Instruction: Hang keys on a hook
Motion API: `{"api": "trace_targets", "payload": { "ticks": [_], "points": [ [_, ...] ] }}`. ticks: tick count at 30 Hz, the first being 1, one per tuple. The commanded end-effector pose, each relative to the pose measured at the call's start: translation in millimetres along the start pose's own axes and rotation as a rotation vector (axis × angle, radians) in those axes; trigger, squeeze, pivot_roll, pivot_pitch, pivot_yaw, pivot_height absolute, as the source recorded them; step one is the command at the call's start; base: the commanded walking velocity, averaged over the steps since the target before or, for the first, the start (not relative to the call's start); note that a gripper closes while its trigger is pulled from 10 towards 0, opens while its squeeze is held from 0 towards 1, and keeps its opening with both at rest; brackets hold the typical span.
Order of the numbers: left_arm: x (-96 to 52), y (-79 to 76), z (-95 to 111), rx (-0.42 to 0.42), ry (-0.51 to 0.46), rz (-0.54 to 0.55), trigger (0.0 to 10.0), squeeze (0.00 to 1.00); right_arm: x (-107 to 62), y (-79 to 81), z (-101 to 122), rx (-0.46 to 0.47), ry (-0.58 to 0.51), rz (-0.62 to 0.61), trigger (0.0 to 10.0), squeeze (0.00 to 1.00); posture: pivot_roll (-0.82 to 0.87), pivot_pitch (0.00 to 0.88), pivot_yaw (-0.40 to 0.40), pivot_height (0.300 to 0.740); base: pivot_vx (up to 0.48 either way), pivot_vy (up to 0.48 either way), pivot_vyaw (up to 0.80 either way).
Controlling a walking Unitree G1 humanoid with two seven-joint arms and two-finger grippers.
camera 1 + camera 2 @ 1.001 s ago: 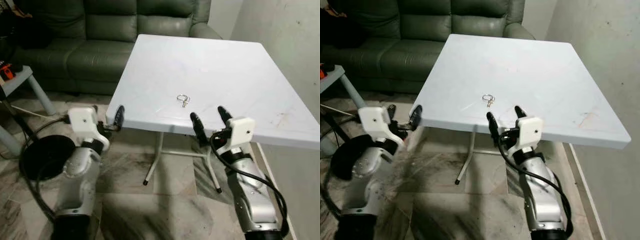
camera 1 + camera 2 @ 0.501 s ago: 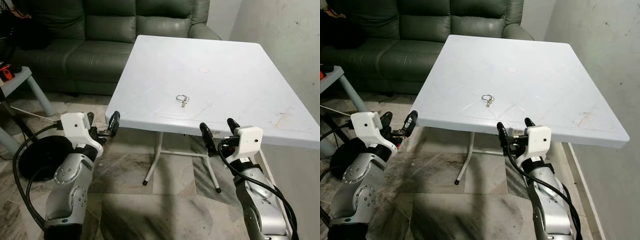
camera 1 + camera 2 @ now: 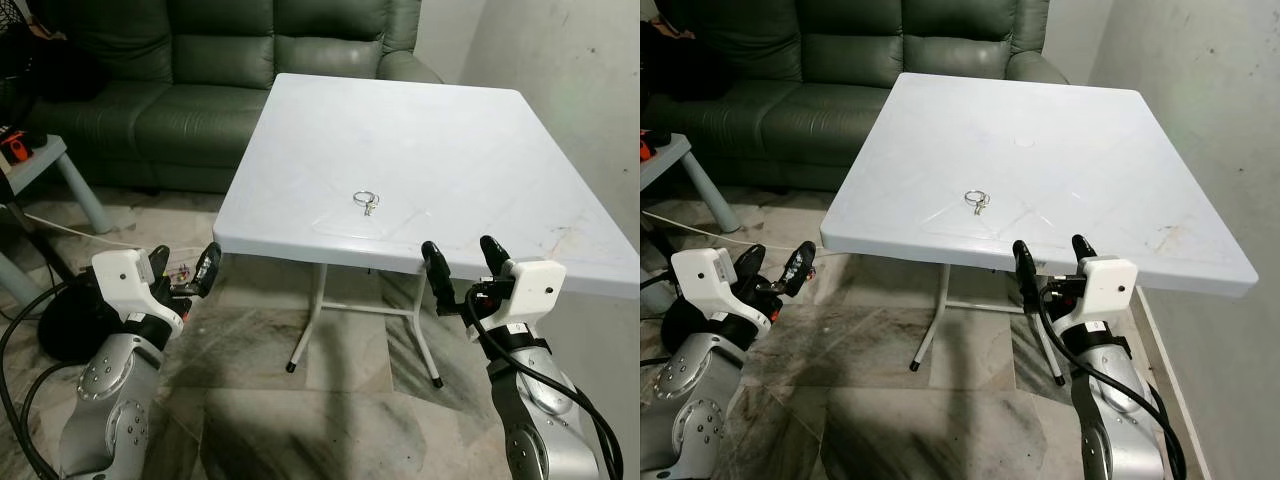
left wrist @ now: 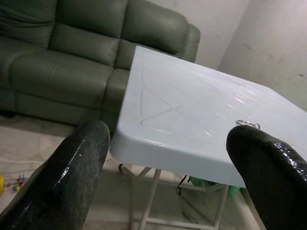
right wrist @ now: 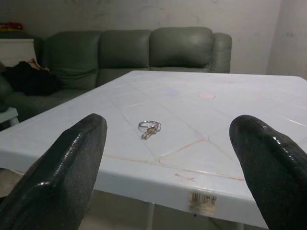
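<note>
keys (image 3: 366, 200): shiny metal | table (image 3: 480, 140): smooth white plastic (scuffed)

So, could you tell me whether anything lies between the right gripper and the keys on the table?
Nothing visible does. The keys lie alone on the white table, and the open right gripper sits at the table's near edge, facing them across bare tabletop.

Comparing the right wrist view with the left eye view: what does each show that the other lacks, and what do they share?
Right wrist view alone: a small barcode sticker on the table's near edge.

Left eye view alone: both silver arms, the left gripper low beside the table, and the grey marbled floor tiles.

Shared: the white square plastic table, the small metal key ring with keys, the green leather sofa, and the open right gripper.
</note>
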State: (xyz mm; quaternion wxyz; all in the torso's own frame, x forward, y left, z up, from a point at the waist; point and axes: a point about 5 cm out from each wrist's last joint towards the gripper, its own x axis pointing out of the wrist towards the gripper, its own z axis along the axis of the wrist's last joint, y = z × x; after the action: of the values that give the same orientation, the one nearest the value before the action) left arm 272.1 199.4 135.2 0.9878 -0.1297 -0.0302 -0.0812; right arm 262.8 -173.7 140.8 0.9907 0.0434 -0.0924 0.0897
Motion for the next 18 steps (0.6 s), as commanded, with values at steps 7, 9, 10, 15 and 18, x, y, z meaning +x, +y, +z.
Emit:
{"api": "trace_targets", "payload": {
  "ticks": [7,9,10,15,18],
  "points": [
    [10.1,-3.0,3.5,0.007,-0.003,-0.034,10.0,0.00,5.3,-3.8,5.2,-0.020,-0.013,0.006,10.0,0.00,-0.04,0.015,-0.031,0.740,0.129,0.000,0.00],
    [11.2,-3.7,3.4,0.003,-0.006,-0.036,10.0,0.00,5.2,-2.6,4.4,-0.017,-0.011,0.011,10.0,0.00,-0.03,0.013,-0.033,0.740,0.317,0.000,0.00],
    [11.7,-4.1,3.3,0.000,-0.007,-0.038,10.0,0.00,5.1,-1.8,4.1,-0.016,-0.010,0.015,10.0,0.00,-0.03,0.013,-0.033,0.740,0.341,0.000,0.00],
    [14.6,-8.1,2.7,-0.009,-0.008,-0.045,10.0,0.00,5.4,2.1,2.5,-0.011,-0.003,0.033,10.0,0.00,-0.03,0.003,-0.036,0.740,0.361,0.000,0.00],
    [15.8,-9.5,2.7,-0.011,-0.009,-0.051,10.0,0.00,5.8,3.1,2.2,-0.010,-0.002,0.039,10.0,0.00,-0.03,0.000,-0.037,0.740,0.365,0.000,0.00]
  ]
}}
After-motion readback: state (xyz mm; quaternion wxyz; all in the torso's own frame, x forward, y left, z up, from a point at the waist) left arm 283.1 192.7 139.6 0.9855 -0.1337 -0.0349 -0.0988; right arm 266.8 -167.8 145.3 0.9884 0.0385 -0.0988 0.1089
